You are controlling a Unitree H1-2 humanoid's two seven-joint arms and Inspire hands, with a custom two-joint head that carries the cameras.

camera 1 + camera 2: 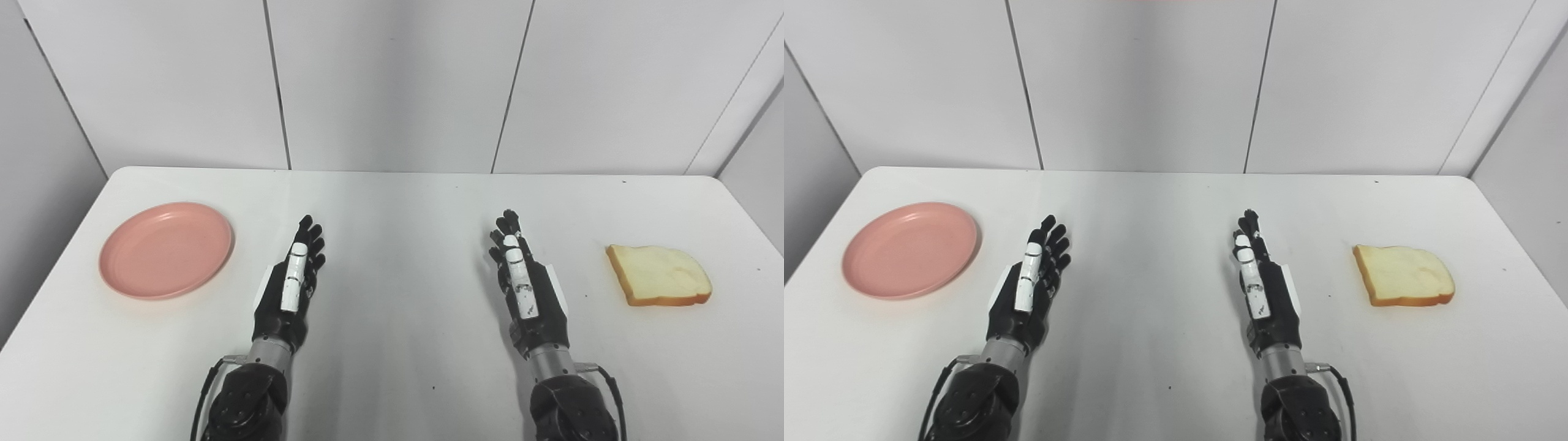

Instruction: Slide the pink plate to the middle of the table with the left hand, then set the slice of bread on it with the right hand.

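pink plate [166, 250], one, and one bread slice [659, 275] flank left hand [293, 282] and right hand [525, 283], fingers outstretched, empty.

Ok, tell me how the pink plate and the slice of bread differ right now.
The pink plate is round and pink; the slice of bread is squarish, pale with a tan crust. The plate sits by the table's left edge, the bread toward its right. Both lie flat, untouched, outside the open left hand and right hand.
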